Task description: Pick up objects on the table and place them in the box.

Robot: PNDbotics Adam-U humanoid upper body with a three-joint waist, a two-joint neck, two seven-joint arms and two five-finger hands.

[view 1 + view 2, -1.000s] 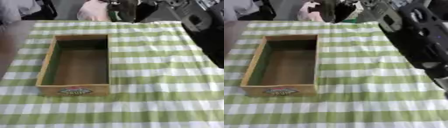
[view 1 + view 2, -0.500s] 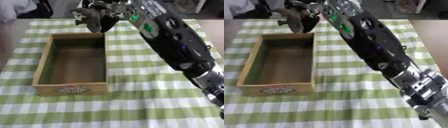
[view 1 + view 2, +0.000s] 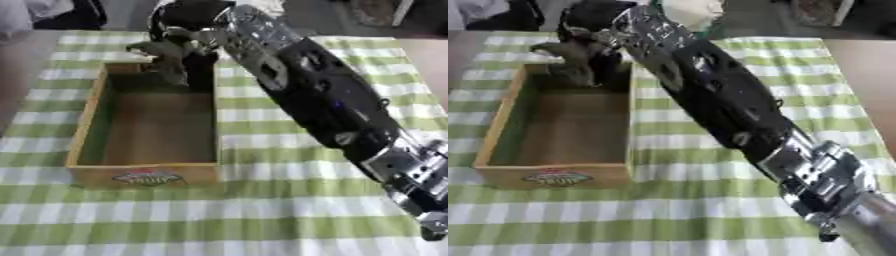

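Now, from the left: I see the wooden box (image 3: 87,135) on the green checked cloth (image 3: 262,215). My right hand (image 3: 188,37) is above the box's far end, fingers curled round a grey-green object (image 3: 166,60) that hangs down into the box.

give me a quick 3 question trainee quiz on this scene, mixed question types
1. True or false: the wooden box has nothing lying on its floor.
2. Which hand reaches over the box's far end? A left, B right.
3. Fill in: the grey-green object hangs over the box's ___ end.

Key: 1 true. 2 B, the right hand, its fingers curled round the object. 3 far.
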